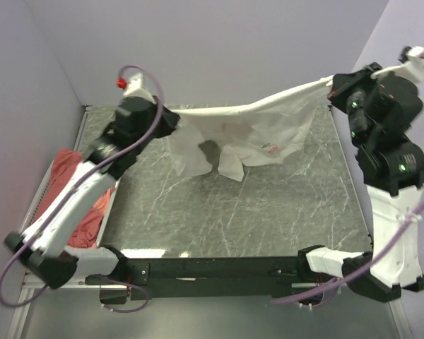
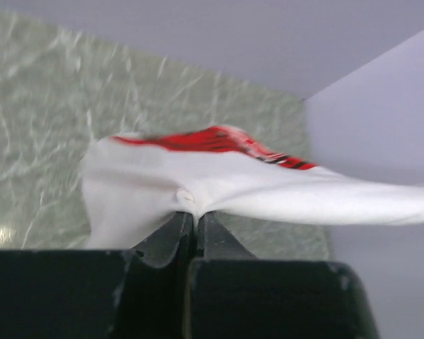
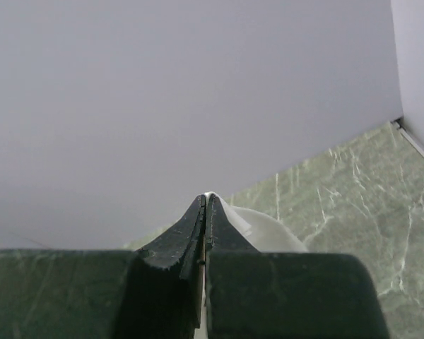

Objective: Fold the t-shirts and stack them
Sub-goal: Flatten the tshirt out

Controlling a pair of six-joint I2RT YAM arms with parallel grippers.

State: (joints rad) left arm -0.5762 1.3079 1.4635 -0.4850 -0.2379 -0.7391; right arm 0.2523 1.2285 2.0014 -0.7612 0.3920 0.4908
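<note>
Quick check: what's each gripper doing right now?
The left gripper is shut on the white t-shirt.
The right gripper is shut on its other end.

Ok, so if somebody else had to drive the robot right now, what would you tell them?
Left gripper: shut on one end of the white t-shirt.
Right gripper: shut on the other end.
White t-shirt: stretched in the air between them over the table, middle sagging.
Red t-shirts: bunched at the left, under the left arm.
Done: nothing folded or stacked.
Left: lay the white one flat, fold it, fold the red ones, stack.
</note>
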